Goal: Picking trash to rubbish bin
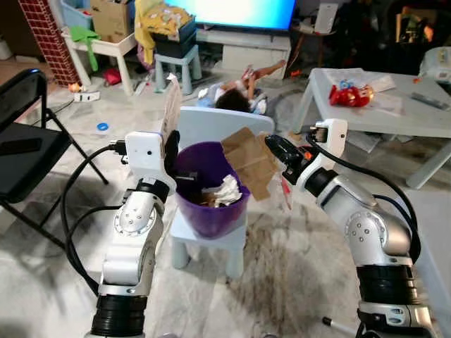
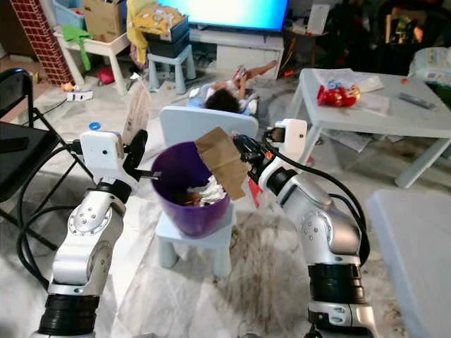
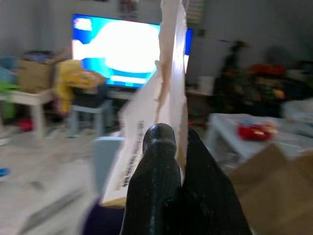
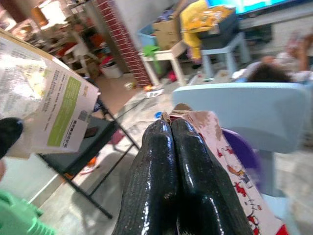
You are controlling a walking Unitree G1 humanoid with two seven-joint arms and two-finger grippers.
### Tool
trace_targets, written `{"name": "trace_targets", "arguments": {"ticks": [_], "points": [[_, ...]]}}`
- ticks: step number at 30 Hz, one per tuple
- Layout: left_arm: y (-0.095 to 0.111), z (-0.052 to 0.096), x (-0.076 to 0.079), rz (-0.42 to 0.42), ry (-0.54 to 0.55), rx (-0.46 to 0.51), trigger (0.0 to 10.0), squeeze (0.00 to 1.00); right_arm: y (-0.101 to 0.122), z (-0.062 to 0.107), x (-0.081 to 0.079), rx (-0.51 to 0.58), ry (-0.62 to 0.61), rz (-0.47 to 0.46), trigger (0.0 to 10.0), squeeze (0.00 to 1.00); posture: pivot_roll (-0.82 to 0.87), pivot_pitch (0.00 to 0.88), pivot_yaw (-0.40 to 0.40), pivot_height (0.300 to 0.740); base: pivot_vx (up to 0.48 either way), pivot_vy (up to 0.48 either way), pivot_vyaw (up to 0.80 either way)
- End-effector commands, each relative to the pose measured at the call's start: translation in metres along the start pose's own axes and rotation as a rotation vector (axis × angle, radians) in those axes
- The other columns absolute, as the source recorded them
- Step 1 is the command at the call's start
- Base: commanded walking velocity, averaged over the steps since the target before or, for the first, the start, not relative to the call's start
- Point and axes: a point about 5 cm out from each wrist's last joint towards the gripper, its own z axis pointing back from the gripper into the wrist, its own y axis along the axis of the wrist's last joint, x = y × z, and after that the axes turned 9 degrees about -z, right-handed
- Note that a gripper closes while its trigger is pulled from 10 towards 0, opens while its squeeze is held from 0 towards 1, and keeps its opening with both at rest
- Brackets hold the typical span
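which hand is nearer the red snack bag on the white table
Right. The right hand is between the purple bin and the red snack bag; the left hand is at the bin's left rim.

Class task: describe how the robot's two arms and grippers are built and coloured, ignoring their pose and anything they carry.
Both arms are silver metal with rounded joints and black ribbed cuffs lower down. Each wrist carries a white boxy camera housing. Black cables loop off both arms. The left gripper and right gripper each have two long, glossy black fingers.

The cardboard [image 1: 250,160] hides part of the bin's [image 1: 194,169] right rim. The far television [image 1: 243,10] is cut off at the top edge. The left wrist view is blurred, its paper's [image 3: 146,127] print unreadable.
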Motion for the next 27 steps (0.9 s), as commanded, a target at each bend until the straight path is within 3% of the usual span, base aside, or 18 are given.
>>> {"name": "trace_targets", "arguments": {"ticks": [1,27], "points": [[0.0029,0.0002,-0.0059,-0.013,0.011,0.01,0.0,0.0,0.0056,-0.0037,-0.0076,0.017,0.026,0.014,0.0,0.0,0.01,0.107,-0.093,0.74,0.337,0.0,0.0],[-0.0004,0.0011,-0.007,-0.016,0.018,-0.005,0.0,0.0,0.0045,-0.0039,-0.007,0.016,0.024,0.015,0.0,0.0,0.01,0.107,-0.095,0.74,0.443,0.0,0.0]]}}
